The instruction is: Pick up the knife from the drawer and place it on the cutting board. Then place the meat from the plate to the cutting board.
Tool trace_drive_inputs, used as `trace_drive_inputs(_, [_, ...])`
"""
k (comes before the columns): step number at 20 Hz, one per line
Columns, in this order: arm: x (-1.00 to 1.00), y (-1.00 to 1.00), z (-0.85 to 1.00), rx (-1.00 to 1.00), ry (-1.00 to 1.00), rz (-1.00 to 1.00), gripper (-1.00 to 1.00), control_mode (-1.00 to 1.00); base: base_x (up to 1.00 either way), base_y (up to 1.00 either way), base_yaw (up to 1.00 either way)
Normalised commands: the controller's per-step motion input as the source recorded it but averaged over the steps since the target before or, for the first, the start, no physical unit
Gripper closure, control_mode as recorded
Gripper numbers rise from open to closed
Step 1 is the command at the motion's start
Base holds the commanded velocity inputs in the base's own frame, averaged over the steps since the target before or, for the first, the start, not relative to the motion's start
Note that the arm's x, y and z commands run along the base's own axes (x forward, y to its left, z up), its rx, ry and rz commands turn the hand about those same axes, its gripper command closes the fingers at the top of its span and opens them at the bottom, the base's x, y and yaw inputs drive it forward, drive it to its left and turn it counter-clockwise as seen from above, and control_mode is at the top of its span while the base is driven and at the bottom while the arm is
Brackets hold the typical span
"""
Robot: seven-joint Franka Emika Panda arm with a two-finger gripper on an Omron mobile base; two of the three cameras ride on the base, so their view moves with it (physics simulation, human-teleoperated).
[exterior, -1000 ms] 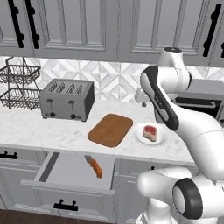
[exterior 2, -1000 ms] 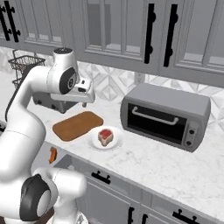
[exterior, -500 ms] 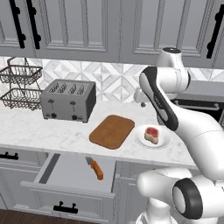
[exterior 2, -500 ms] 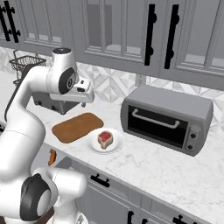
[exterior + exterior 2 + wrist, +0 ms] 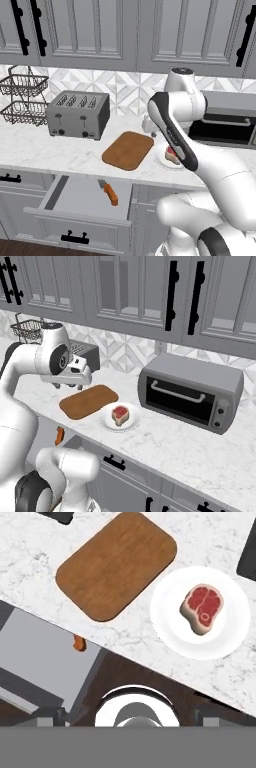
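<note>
The knife (image 5: 110,193), with an orange-brown handle and a short grey blade, lies in the open grey drawer (image 5: 75,194) below the counter edge. Only its handle (image 5: 78,643) shows in the hand view, at the drawer (image 5: 40,652) rim. The reddish-brown cutting board (image 5: 128,150) (image 5: 117,564) lies bare on the marble counter. To its right, the meat (image 5: 120,414) (image 5: 201,608) rests on the white plate (image 5: 107,423) (image 5: 225,637). My gripper (image 5: 73,387) (image 5: 151,131) hangs open and holds nothing, high above the counter's front edge.
A silver toaster (image 5: 77,115) stands left of the board, with wire baskets (image 5: 22,100) beyond it. A toaster oven (image 5: 190,393) sits right of the plate. Wall cabinets hang above. Bare marble counter stretches in front of the toaster.
The arm has swung left and slightly lower, bringing the hand high over the counter's front edge. Jaws stay open. Both base views have shifted a little.
</note>
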Motion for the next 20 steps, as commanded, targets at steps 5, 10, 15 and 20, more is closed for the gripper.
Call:
trace_drive_inputs(5, [-0.01, 1.00, -1.00, -0.07, 0.00, -0.02, -1.00, -1.00, 0.00, 0.00, 0.00])
trace_drive_inputs(10, [0.04, 1.00, -0.95, 0.02, 0.05, 0.00, -1.00, -1.00, 0.00, 0.00, 0.00])
trace_drive_inputs(15, [0.52, 1.00, -0.68, -0.15, 0.06, -0.21, -1.00, -1.00, 0.00, 0.00, 0.00])
trace_drive_inputs(20, [0.52, 0.86, -0.63, -0.14, 0.08, -0.30, -1.00, -1.00, 0.00, 0.00, 0.00])
